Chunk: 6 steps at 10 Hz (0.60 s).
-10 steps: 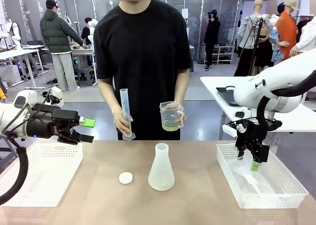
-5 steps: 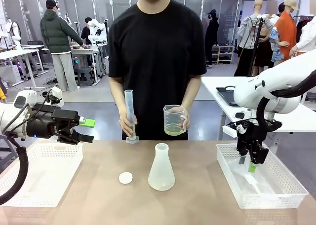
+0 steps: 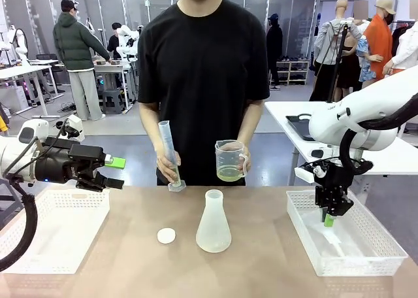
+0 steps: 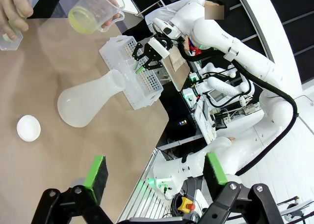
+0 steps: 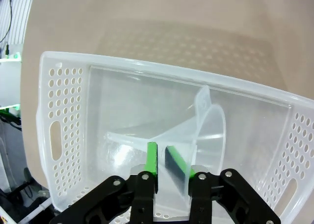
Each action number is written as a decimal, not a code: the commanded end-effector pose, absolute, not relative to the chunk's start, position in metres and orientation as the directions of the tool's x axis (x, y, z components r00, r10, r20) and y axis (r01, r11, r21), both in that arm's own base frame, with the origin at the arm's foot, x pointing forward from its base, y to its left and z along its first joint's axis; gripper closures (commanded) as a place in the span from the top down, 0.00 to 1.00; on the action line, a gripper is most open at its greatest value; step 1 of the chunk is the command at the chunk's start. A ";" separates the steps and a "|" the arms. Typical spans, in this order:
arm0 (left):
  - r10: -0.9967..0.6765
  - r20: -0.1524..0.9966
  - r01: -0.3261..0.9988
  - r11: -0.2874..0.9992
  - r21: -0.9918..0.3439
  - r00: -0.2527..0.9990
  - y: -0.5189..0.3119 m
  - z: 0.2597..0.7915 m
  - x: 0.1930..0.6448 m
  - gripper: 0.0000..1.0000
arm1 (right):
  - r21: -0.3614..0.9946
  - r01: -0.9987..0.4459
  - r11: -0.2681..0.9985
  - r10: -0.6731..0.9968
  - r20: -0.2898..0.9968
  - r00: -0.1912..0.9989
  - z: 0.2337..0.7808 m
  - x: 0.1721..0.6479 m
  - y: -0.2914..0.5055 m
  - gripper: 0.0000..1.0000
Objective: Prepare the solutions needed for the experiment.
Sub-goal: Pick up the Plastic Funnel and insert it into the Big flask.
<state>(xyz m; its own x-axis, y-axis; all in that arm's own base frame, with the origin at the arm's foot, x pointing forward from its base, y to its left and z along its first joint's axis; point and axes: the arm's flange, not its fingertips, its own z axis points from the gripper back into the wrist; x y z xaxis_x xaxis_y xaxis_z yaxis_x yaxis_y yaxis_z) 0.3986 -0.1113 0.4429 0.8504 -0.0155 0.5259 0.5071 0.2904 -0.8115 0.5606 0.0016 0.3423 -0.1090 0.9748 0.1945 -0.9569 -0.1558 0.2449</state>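
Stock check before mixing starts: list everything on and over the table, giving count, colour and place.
conical flask: one, translucent white, table centre
cap: one, white, left of flask
left basket: one, white perforated, table's left end
right basket: one, white perforated, table's right end
funnel: one, clear, lying in right basket
beaker: one, clear, holding yellow-green solution, in person's hand
measuring cylinder: one, clear, tilted, person's other hand
person: one, black shirt, far side
left tool: one, black and green, open, near left basket
right tool: one, same colours, shut on funnel
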 end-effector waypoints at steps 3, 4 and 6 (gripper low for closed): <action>0.004 0.519 0.498 0.271 -0.824 0.855 -0.114 0.445 0.399 1.00 | 0.244 -0.957 -0.154 0.979 0.165 -0.116 0.342 0.560 0.000 0.00; 0.004 0.519 0.498 0.271 -0.824 0.855 -0.114 0.445 0.399 1.00 | 0.232 -0.962 -0.142 0.979 0.179 -0.101 0.346 0.557 0.000 0.00; 0.004 0.519 0.498 0.271 -0.824 0.855 -0.114 0.445 0.399 1.00 | 0.093 -0.995 -0.044 0.993 0.110 -0.034 0.379 0.546 0.002 0.00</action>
<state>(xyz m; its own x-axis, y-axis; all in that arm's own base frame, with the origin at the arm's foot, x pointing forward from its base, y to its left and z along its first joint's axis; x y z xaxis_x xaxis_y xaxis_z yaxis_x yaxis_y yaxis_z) 0.3986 -0.1113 0.4429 0.8505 -0.0156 0.5258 0.5070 0.2904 -0.8115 0.5603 -0.0017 0.3720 -0.0825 0.9829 0.1646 -0.9781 -0.1115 0.1758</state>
